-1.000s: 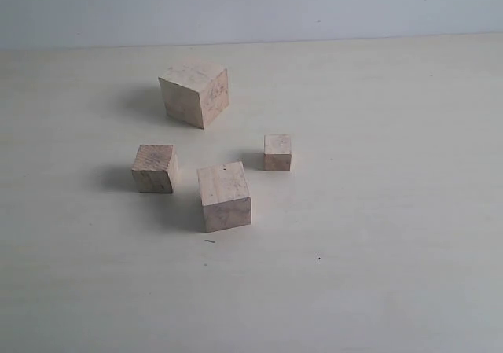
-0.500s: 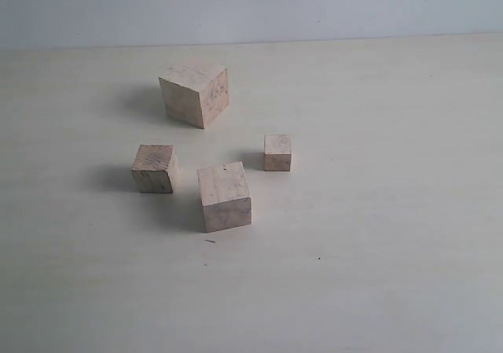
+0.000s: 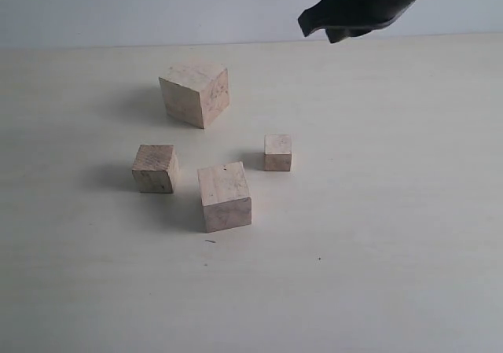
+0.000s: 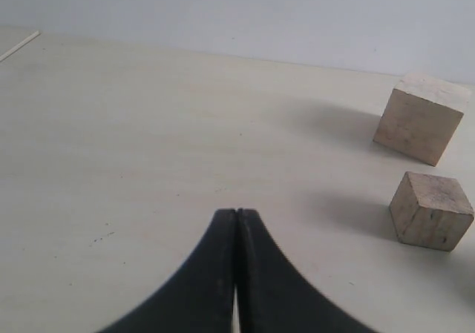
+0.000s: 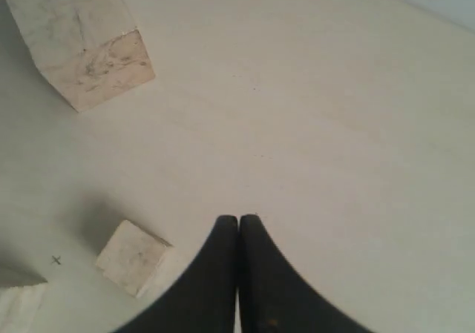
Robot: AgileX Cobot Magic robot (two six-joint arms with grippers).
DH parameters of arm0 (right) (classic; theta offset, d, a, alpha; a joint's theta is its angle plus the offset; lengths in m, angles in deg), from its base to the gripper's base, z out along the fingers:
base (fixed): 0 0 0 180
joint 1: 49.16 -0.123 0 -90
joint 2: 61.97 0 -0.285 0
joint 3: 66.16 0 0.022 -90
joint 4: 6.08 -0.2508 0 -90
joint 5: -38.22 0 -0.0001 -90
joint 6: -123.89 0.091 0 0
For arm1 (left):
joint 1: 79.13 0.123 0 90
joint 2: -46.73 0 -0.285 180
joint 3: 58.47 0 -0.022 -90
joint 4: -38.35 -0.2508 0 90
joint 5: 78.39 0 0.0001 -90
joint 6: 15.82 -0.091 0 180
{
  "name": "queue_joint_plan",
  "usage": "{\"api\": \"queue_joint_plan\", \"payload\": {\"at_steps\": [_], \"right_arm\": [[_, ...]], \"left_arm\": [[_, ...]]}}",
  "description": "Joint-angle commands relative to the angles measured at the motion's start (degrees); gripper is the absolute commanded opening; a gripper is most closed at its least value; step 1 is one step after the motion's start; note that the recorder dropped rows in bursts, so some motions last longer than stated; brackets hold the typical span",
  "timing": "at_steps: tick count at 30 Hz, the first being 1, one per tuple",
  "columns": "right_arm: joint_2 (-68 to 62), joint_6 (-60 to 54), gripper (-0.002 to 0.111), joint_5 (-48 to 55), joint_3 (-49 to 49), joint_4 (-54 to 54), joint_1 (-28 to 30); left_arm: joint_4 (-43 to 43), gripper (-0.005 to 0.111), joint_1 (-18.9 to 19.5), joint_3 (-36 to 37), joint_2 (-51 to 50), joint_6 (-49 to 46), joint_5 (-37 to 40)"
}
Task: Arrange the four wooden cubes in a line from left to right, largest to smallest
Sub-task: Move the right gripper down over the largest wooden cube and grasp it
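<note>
Four pale wooden cubes stand loosely grouped on the table. The largest cube (image 3: pixel 194 92) is at the back, also in the left wrist view (image 4: pixel 423 116) and the right wrist view (image 5: pixel 78 40). The second-largest cube (image 3: pixel 225 196) stands nearest the front. The third cube (image 3: pixel 154 167) (image 4: pixel 430 210) is on the left. The smallest cube (image 3: pixel 277 152) (image 5: pixel 132 257) is on the right. My right gripper (image 3: pixel 314 23) (image 5: pixel 238 218) hangs shut and empty high above the back right, apart from every cube. My left gripper (image 4: pixel 236 213) is shut and empty, outside the exterior view.
The pale table (image 3: pixel 377 211) runs back to a light wall (image 3: pixel 118 7). A corner of another cube (image 5: pixel 18 303) shows at the edge of the right wrist view. A thin pale strip (image 4: pixel 20 45) lies far off in the left wrist view.
My right gripper has come into the exterior view at the top right; it was absent in both earlier frames. The four cubes have not moved.
</note>
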Motion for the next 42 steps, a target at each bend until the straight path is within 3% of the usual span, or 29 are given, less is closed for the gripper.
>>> {"api": "queue_joint_plan", "payload": {"at_steps": [1, 4, 9, 12, 16, 19, 24, 28, 31, 36, 42], "right_arm": [[-3.4, -0.8, 0.0, -5.0, 1.0, -6.3, -0.1], [-4.1, -1.8, 0.0, -8.6, 1.0, -6.4, -0.1], [-4.4, -13.2, 0.0, -12.7, 1.9, -7.8, -0.1], [-5.0, -21.4, 0.006, -12.5, 3.3, -18.0, -0.1], [-5.9, -40.4, 0.019, -8.6, 4.2, -33.7, -0.1], [-6.8, -53.6, 0.033, -6.0, 4.4, -43.4, -0.1], [-9.2, -71.2, 0.076, -4.5, 4.4, -52.7, -0.1], [-11.4, -80.0, 0.097, -7.1, 4.4, -59.8, -0.1], [-13.4, -82.6, 0.103, -7.6, 4.4, -66.8, -0.1], [-17.3, -90.7, 0.103, -6.3, 4.4, -75.1, -0.1], [-22.7, -97.9, 0.103, -0.2, 7.8, -76.7, -0.7]], "left_arm": [[0.3, 0.0, -0.3, 0.2, 0.3, 0.0, -0.4], [0.3, 0.0, -0.3, 0.2, 0.3, 0.0, -0.4], [0.3, 0.0, -0.3, 0.2, 0.3, 0.0, -0.4], [0.3, 0.0, -0.3, 0.2, 0.3, 0.0, -0.4], [0.3, 0.0, -0.3, 0.2, 0.3, 0.0, -0.4], [0.3, 0.0, -0.3, 0.2, 0.3, 0.0, -0.4], [0.3, 0.0, -0.3, 0.2, 0.3, 0.0, -0.4], [0.3, 0.0, -0.3, 0.2, 0.3, 0.0, -0.4], [0.3, 0.0, -0.3, 0.2, 0.3, 0.0, -0.4], [0.3, 0.0, -0.3, 0.2, 0.3, 0.0, -0.4], [0.3, 0.0, -0.3, 0.2, 0.3, 0.0, -0.4]]}}
